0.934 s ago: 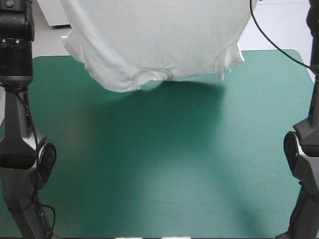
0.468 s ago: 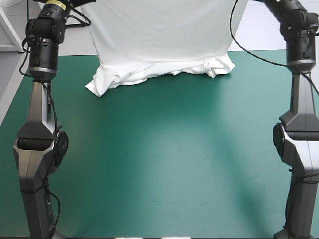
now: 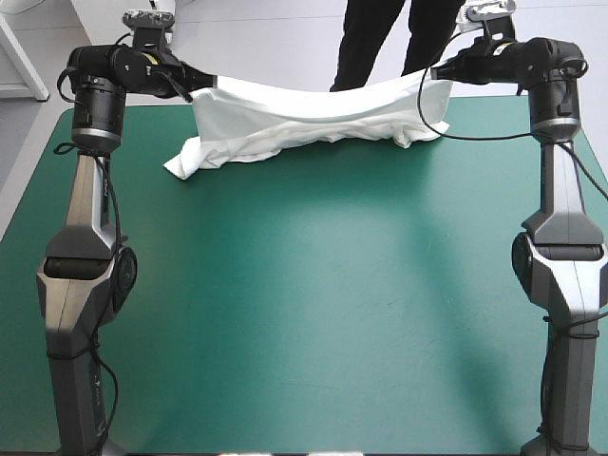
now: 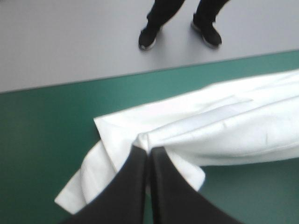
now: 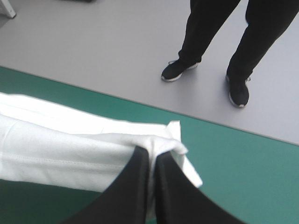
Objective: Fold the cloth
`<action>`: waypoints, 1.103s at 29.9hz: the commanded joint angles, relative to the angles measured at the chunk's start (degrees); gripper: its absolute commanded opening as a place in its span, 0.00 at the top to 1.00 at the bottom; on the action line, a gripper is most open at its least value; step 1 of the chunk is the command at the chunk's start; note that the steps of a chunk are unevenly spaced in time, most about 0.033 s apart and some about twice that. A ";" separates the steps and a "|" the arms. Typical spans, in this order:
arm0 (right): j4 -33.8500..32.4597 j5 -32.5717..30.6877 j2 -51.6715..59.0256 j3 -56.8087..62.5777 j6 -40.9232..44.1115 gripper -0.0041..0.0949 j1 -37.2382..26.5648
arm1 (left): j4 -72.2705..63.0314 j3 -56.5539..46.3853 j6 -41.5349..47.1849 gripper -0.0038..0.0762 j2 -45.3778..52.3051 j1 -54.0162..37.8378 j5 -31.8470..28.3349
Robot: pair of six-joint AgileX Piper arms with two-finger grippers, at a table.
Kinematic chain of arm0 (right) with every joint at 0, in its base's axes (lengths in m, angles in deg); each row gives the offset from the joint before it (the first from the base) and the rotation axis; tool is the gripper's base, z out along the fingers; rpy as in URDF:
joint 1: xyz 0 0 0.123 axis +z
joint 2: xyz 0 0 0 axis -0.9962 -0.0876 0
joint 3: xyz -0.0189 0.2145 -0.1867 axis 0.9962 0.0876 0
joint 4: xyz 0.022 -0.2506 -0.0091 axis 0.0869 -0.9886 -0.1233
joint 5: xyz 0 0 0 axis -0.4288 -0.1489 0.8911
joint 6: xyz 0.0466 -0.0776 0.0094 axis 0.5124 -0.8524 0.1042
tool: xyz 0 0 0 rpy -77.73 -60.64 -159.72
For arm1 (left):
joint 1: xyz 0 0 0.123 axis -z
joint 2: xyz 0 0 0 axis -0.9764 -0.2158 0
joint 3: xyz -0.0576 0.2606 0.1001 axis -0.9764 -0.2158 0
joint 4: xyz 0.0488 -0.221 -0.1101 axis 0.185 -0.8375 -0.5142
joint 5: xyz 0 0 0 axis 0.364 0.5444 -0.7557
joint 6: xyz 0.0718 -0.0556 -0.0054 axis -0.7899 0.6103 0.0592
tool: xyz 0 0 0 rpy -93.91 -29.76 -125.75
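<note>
The white T-shirt [image 3: 304, 119] hangs as a sagging band between my two grippers near the table's far edge, its lower part bunched on the teal-green cover. My left gripper [image 3: 195, 87] is shut on the T-shirt at its left end; a sleeve [image 3: 185, 159] lies on the cover below it. In the left wrist view the black fingers [image 4: 140, 161] pinch a gathered fold of the T-shirt [image 4: 224, 126]. My right gripper [image 3: 439, 81] is shut on the T-shirt at the right end. The right wrist view shows that gripper [image 5: 152, 156] nipping a corner of the T-shirt [image 5: 70, 144].
The teal-green cover [image 3: 313, 304] stretches bare from the T-shirt to the near edge. Both arms stand tall at the table's left and right sides. The table's far edge [image 4: 56, 86] runs just beyond the T-shirt.
Both grippers have come down toward the far edge with the T-shirt. Earlier it hung high as a wide sheet; now it sags low and its lower part rests crumpled on the cover.
</note>
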 commanded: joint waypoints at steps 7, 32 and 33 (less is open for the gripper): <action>-0.92 -8.58 5.53 2.47 5.71 0.97 -1.47 | -5.93 -9.66 -1.43 0.98 9.50 1.61 4.90; -2.60 -8.58 42.72 63.45 6.17 0.97 -0.98 | -2.23 -73.60 -2.18 0.98 50.00 3.10 4.72; -2.60 -8.58 44.19 66.90 6.03 0.97 -0.98 | -2.08 -75.72 -2.32 0.98 51.54 3.62 4.72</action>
